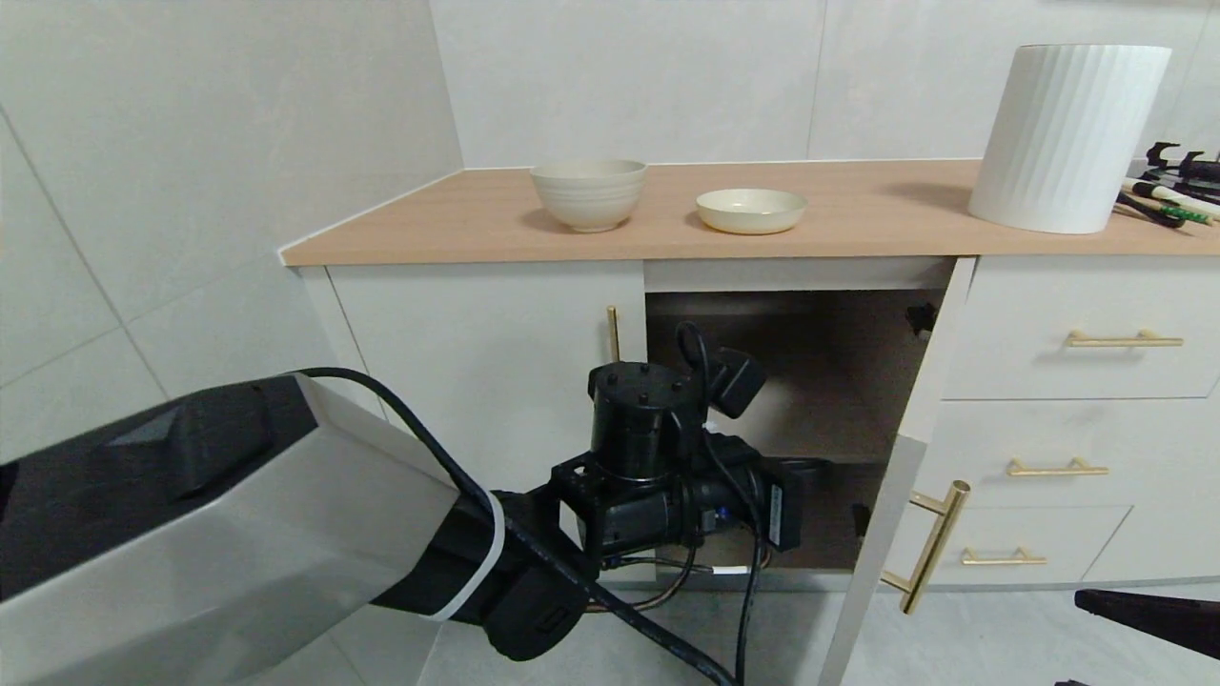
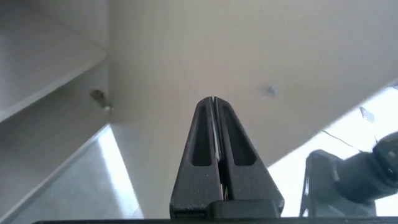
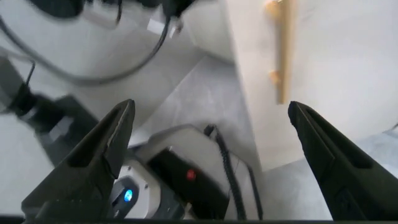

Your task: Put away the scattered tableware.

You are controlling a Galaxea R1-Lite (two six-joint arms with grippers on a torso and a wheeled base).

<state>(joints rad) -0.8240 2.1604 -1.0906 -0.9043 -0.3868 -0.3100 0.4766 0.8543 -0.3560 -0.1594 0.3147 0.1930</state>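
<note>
On the counter (image 1: 457,224), a bowl (image 1: 588,193) and dish (image 1: 751,210) (not touching).

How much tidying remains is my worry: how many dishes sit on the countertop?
2. A deep bowl stands left on the countertop; a shallow dish sits apart, on its right. The tall white container may hide more.

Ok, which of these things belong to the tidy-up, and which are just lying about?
Job: bowl and shallow dish on the counter; open cupboard below them.
Lying about: white ribbed canister; tools at the counter's right end.
</note>
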